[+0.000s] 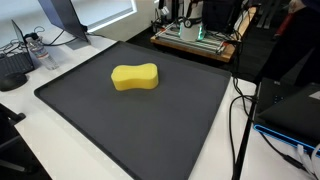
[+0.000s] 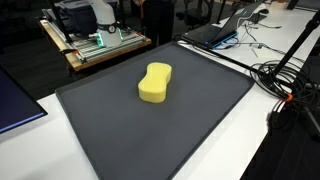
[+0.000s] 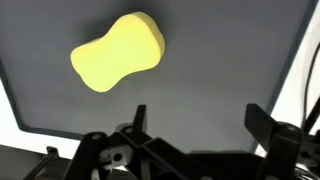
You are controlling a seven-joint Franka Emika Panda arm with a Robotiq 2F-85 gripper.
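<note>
The gripper (image 3: 197, 115) shows only in the wrist view, at the bottom. Its two fingers stand wide apart with nothing between them. It hangs over a dark gray mat (image 3: 225, 60). A yellow sponge (image 3: 118, 52) lies flat on the mat, away from the fingers. In both exterior views the sponge sits near the mat's middle, and the mat lies on a white table (image 1: 70, 55).

Premises: indoor workspace under even light. A white tabletop (image 1: 40, 140) bears a dark grey mat (image 1: 150, 130) that covers most of its surface. Beyond the tabletop's far edge, in both exterior views, stands a wooden bench (image 2: 100, 55) loaded with equipment, with a green light showing. At one far corner a monitor (image 1: 62, 14) stands before a bright window (image 1: 105, 10). Black cables (image 2: 285, 75) lie along one side edge. An open laptop (image 2: 218, 32) sits near a far corner.
</note>
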